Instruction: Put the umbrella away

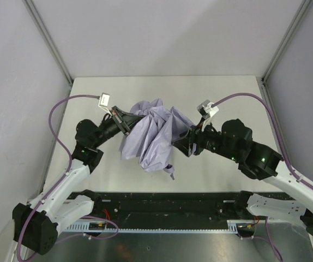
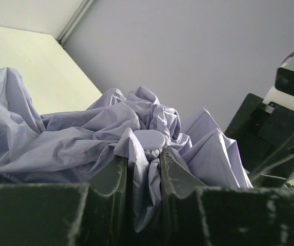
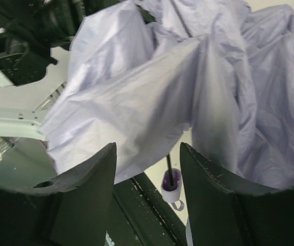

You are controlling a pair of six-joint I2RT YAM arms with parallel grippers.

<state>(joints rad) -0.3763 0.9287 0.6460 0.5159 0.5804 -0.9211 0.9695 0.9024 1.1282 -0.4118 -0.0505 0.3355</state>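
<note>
From my station I see the compact folding umbrella (image 1: 151, 139), its pale lavender-grey fabric canopy loose and crumpled, hanging as a bunch between the two arms above the middle of the pale desk (image 1: 216, 98). The left claw (image 2: 143, 164) is clenched on the top end of the umbrella, with canopy cloth around it. In its wrist view the cloth runs down between the two dark fingers, and the smooth, rigid oval cap shows right at the fingertips. The right claw (image 3: 148, 154) stands released, fingers apart, with the canopy just ahead of them. Through the gap I see the thin black shaft (image 3: 168, 166) and the small pale handle (image 3: 170, 188) dangling below, over the black rail (image 1: 162, 203) at the near edge of the desk.

My main worry is the left grip. The cap, wrapped in slick fabric, may slide out under the umbrella's weight, and the whole bundle would drop. If I close the right claw where it is, I judge it would catch loose cloth, not the shaft, so I would gain no control over the ribs and could bend one. The billowing canopy also fills both wrist views, so I would be aiming half blind. The hanging handle and its loop could snag on the rail if I pull toward the arm bases.
</note>
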